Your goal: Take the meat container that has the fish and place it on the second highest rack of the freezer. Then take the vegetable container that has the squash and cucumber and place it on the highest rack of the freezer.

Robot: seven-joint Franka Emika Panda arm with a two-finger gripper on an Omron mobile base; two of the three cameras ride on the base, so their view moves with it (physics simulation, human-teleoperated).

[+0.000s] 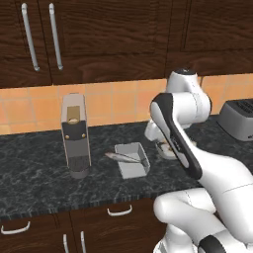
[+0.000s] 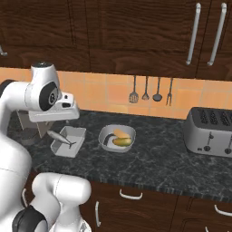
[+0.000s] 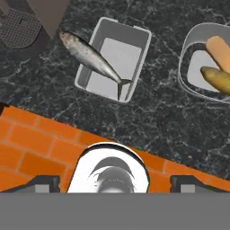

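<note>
The left base view looks forward and down from behind the arm's left side at the dark worktop (image 1: 39,173), with the arm rising at its lower right and the tiled wall and dark cupboards behind. The right base view takes the same worktop (image 2: 158,158) from behind the arm's right side, the arm at its lower left. Both show the grey tray (image 1: 132,160) (image 2: 68,140) with the fish (image 1: 121,157) (image 2: 61,137), and the toaster (image 1: 239,121) (image 2: 210,131). The hand view looks almost straight down from well above the worktop, taking in the tray (image 3: 112,60), the fish (image 3: 92,58) and the bowl (image 3: 188,67) beside it.
</note>
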